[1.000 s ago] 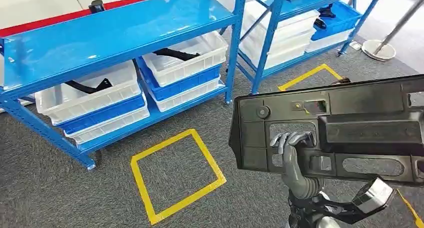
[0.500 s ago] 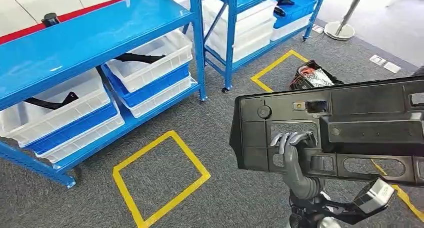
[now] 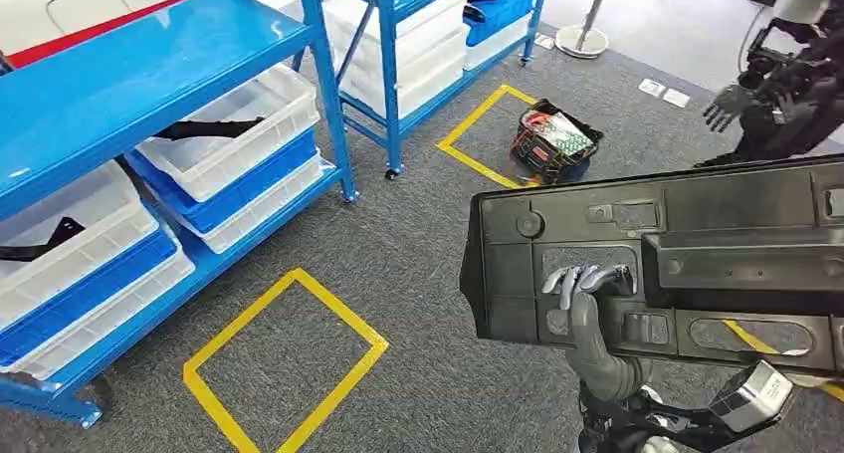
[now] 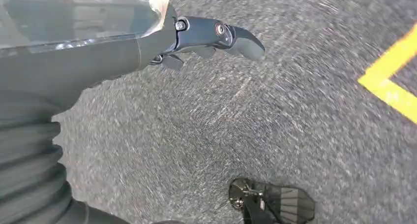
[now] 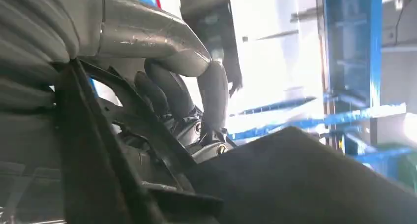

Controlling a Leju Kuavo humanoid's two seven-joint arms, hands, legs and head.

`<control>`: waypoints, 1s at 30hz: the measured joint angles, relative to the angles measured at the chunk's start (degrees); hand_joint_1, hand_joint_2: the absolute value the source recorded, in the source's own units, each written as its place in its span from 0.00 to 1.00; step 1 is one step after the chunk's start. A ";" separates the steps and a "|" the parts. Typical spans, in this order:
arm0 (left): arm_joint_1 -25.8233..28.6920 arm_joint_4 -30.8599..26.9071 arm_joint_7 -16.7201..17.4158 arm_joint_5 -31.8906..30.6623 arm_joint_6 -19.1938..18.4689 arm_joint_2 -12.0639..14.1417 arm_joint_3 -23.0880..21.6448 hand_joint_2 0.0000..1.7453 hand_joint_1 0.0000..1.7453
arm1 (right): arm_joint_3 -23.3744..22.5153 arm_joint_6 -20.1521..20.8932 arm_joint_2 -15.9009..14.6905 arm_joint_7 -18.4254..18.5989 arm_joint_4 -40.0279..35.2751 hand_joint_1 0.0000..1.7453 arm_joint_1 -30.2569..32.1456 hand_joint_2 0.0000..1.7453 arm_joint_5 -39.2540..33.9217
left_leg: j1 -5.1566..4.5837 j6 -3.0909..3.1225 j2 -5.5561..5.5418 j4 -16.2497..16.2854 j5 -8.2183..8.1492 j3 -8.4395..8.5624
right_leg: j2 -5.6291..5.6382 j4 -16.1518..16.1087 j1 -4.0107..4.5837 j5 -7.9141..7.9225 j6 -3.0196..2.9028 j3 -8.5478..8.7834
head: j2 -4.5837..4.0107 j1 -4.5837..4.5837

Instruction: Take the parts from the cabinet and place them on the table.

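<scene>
Right hand: the right hand (image 3: 582, 284) was hooked through a cut-out of the wide black moulded plastic panel (image 3: 697, 264), gripping it.
Left hand: the left hand (image 5: 187, 106) was empty over the carpet.
Panel location: one panel, carried chest-high above grey carpet (image 3: 418, 274).
Handling: judged stiff, light, unwieldy; best held at cut-outs.
Far: two blue steel racks (image 3: 149, 75), several white bins (image 3: 239, 134).

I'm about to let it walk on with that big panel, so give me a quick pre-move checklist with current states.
1. Right robot hand grips the black panel through an opening: ok.
2. Left robot hand empty over the carpet: ok.
3. Panel clear of the blue shelving: ok.
4. Black basket on the carpet ahead: possible obstacle, not ok.
5. Another robot stands at far right: not ok.
6. Table in sight: cannot tell.
</scene>
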 joint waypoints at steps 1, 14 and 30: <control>-0.06 0.00 0.00 0.00 -0.02 -0.09 0.00 1.00 0.00 | -0.02 0.00 -0.04 0.00 0.00 1.00 0.04 1.00 0.00 | 0.05 -0.08 0.81 0.02 -0.01 0.10 | -0.48 -4.97 -0.22 1.74 0.81 3.11 | 0.00 0.00; -0.28 -0.24 -0.20 0.44 0.04 -0.31 0.07 1.00 0.00 | -0.37 -0.22 0.28 0.11 -0.17 1.00 -0.26 1.00 -0.04 | 0.30 -2.68 -3.44 20.20 -10.47 -8.46 | 1.01 -17.70 -0.14 6.54 -2.77 9.13 | 0.00 -0.39; -0.13 -0.31 0.35 0.63 0.04 -0.11 0.11 1.00 0.00 | -0.57 1.09 1.03 0.63 -0.26 1.00 -0.23 1.00 0.17 | 0.19 -0.05 -0.69 -2.67 1.22 1.62 | 0.16 -0.61 -0.66 0.78 -0.25 -0.61 | 0.00 0.46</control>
